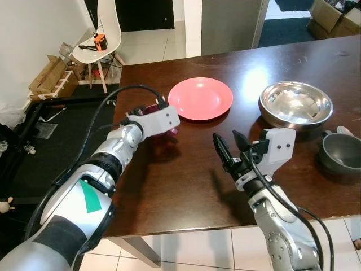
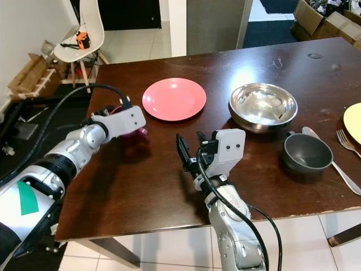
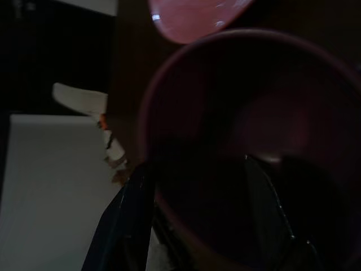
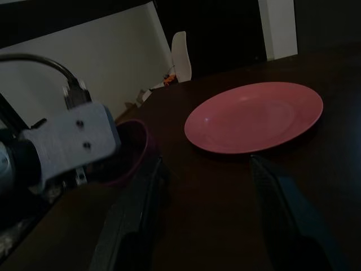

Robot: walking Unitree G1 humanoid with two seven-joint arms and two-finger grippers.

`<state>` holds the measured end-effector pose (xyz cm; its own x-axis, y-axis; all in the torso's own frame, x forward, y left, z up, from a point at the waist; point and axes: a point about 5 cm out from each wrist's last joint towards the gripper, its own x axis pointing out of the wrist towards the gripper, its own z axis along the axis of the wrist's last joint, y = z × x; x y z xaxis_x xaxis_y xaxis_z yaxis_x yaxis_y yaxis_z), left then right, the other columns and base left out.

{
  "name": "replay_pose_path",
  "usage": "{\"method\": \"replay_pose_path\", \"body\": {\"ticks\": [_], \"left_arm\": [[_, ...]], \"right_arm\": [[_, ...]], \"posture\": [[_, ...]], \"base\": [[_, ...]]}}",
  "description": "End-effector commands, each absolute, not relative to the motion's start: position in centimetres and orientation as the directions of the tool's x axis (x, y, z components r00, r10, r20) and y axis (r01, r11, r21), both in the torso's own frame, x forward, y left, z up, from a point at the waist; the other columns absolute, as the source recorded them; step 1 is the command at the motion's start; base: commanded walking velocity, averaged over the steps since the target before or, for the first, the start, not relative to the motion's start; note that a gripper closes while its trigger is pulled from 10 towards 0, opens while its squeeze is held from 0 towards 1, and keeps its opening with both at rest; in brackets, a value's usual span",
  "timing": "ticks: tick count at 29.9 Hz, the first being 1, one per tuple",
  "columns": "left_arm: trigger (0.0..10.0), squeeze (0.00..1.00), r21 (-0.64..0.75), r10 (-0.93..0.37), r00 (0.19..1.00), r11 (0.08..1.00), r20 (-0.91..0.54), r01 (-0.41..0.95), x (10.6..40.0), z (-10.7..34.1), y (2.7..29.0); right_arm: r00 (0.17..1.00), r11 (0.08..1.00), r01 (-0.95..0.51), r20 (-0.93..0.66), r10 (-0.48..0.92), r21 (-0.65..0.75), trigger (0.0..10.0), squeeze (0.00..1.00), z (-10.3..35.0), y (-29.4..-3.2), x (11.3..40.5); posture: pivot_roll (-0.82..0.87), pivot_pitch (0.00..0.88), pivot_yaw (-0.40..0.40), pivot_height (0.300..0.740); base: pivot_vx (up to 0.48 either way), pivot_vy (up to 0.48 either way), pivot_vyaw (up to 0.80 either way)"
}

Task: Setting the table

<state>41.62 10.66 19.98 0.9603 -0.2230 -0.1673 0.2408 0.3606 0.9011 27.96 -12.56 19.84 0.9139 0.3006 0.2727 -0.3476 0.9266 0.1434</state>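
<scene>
The dark brown table [image 1: 186,186] carries all the things, and the pink plate [image 1: 200,98] in its middle part is taken here as the landmark.

Just beside the plate, on the robot's left side of it, stands a dark pink cup [image 2: 133,133]. The left tool [image 1: 163,125] is at this cup. In the left wrist view the cup's [image 3: 248,147] open mouth is very close, with one black finger [image 3: 121,220] outside the rim and the other finger seemingly inside it, so the tool is pinching the cup wall.

The right tool [image 2: 190,148] hovers over bare table, nearer to the robot than the plate and a little to the right of it. Its two black fingers [image 4: 132,220] are spread apart and hold nothing; between them the right wrist view shows the plate [image 4: 254,116].

To the right of the plate sits a steel bowl [image 1: 295,105]. Further right and nearer to the robot is a dark grey bowl [image 2: 307,152], then a spoon [image 2: 333,161], a fork [image 2: 348,142] and the edge of a yellow plate [image 2: 353,121].

Beyond the table, far to the left of the plate, a white chair [image 1: 98,34] stands on the floor with an orange object [image 1: 100,40] on its seat.
</scene>
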Motion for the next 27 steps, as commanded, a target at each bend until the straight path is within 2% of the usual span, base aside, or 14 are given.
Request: {"method": "replay_pose_path", "body": {"ticks": [1, 10, 15, 20, 27], "left_arm": [[10.0, 0.00, 0.894, -0.225, 0.946, 0.333, -0.235, 0.301, 41.2, 18.3, 11.0], [10.0, 0.00, 0.847, -0.293, 0.900, 0.335, -0.323, 0.413, 40.7, 17.1, 10.4], [10.0, 0.00, 0.729, -0.387, 0.802, 0.356, -0.455, 0.585, 39.3, 14.1, 9.8], [10.0, 0.00, 0.624, -0.482, 0.708, 0.356, -0.516, 0.696, 38.2, 12.4, 9.4], [10.0, 0.00, 0.540, -0.573, 0.630, 0.348, -0.524, 0.766, 37.2, 11.7, 9.0]], "right_arm": [[0.912, 0.922, -0.357, 0.270, 0.309, 0.150, 10.0, 0.00, 19.9, -12.2, 27.7], [0.913, 0.924, -0.354, 0.269, 0.308, 0.144, 10.0, 0.00, 20.0, -12.5, 27.9], [0.909, 0.923, -0.358, 0.277, 0.310, 0.140, 10.0, 0.00, 20.3, -12.5, 28.2], [0.908, 0.923, -0.360, 0.277, 0.313, 0.136, 10.0, 0.00, 20.2, -12.6, 28.3], [0.904, 0.921, -0.368, 0.280, 0.322, 0.129, 10.0, 0.00, 20.3, -12.6, 28.5]], "posture": [[-0.05, 0.149, 0.214, 0.740], [-0.05, 0.129, 0.205, 0.740], [-0.05, 0.113, 0.196, 0.740], [-0.05, 0.099, 0.188, 0.740], [-0.05, 0.081, 0.182, 0.740]], "base": [[0.000, 0.000, 0.00], [0.000, 0.000, 0.00], [0.000, 0.000, 0.00], [0.000, 0.000, 0.00], [0.000, 0.000, 0.00]]}}
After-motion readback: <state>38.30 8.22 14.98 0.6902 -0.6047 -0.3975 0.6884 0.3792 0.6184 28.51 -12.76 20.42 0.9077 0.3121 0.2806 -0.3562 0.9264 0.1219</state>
